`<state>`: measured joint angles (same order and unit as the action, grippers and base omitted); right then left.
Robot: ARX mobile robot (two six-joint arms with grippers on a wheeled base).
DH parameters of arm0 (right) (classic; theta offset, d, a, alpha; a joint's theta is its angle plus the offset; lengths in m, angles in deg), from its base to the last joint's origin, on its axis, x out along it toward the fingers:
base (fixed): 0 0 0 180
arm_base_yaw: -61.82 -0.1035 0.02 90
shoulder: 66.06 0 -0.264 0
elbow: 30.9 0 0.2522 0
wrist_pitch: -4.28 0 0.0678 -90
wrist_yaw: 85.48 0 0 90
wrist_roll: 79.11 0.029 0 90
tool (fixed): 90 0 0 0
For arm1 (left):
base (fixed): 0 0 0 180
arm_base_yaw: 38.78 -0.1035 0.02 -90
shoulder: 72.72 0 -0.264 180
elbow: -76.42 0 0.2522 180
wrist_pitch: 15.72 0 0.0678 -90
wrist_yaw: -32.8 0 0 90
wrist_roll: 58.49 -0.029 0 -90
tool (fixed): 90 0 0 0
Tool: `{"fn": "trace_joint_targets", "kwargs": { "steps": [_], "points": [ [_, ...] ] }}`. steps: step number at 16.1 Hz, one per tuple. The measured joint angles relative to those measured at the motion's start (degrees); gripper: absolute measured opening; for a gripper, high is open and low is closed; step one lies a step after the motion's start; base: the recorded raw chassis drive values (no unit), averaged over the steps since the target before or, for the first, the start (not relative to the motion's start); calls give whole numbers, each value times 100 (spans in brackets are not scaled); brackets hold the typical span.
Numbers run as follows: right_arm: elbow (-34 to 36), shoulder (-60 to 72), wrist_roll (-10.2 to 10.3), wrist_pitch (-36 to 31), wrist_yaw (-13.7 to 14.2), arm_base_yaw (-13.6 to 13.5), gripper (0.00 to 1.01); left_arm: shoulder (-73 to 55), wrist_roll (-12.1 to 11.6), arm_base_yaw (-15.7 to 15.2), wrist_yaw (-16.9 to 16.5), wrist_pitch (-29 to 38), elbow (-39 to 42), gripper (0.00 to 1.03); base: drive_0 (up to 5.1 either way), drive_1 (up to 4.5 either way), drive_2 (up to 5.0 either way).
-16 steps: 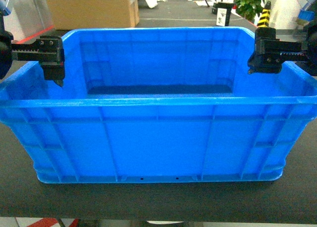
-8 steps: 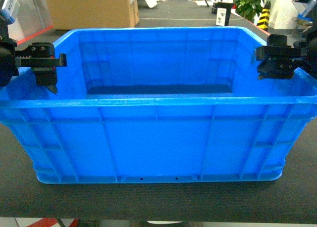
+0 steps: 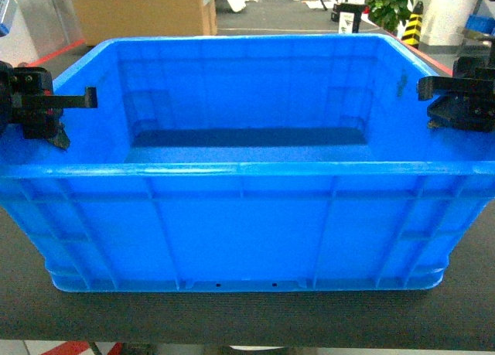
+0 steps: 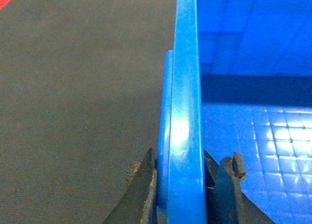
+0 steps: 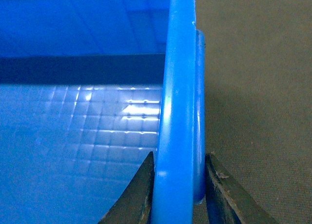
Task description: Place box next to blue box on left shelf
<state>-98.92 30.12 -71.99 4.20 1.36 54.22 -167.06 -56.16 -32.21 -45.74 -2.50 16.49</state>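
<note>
So the bright blue crate (image 3: 244, 216) sits dead center on the dark desk (image 3: 247, 316), open top facing up, grid-pattern floor visible inside. The left pincer (image 4: 180, 185) is at 9 o'clock, clamped over the crate's left rim, one finger outside the wall and one inside, both pressed against the plastic. The right pincer (image 5: 178, 185) is at 3 o'clock doing the same on the right rim, squeezed tight onto it. Behind the crate, a cardboard box (image 3: 143, 15) sits around 11 o'clock and a potted plant (image 3: 387, 3) around 1 o'clock.
</note>
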Motion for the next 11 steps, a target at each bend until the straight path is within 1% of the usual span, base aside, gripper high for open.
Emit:
{"fn": "trace_joint_targets", "kwargs": {
  "steps": [2,3,4,5,6,7,8,11],
  "points": [
    [415,-498,31,-463,46,-35,23,422,-33,92,57,490,385,16,0,0,0],
    [581,-776,31,-592,83,-39,23,739,-68,153,101,656,588,15,0,0,0],
    [813,-1193,26,-658,177,-72,22,1185,-68,243,101,892,852,12,0,0,0],
    [1296,-1963,20,-682,343,-144,22,1943,-127,450,212,1305,1392,12,0,0,0],
    [1963,-3040,-55,-507,743,-306,22,3167,-321,964,601,1445,2146,11,0,0,0],
    [2330,-4035,-118,-245,1080,-485,21,4352,-365,1469,1091,1106,2601,11,0,0,0],
    [2411,-4631,-203,-24,1285,-599,21,4913,-258,1698,1292,787,2750,11,0,0,0],
    [2494,-4819,-269,111,1467,-721,21,4948,-90,1696,1292,629,2876,11,0,0,0]
  ]
}}
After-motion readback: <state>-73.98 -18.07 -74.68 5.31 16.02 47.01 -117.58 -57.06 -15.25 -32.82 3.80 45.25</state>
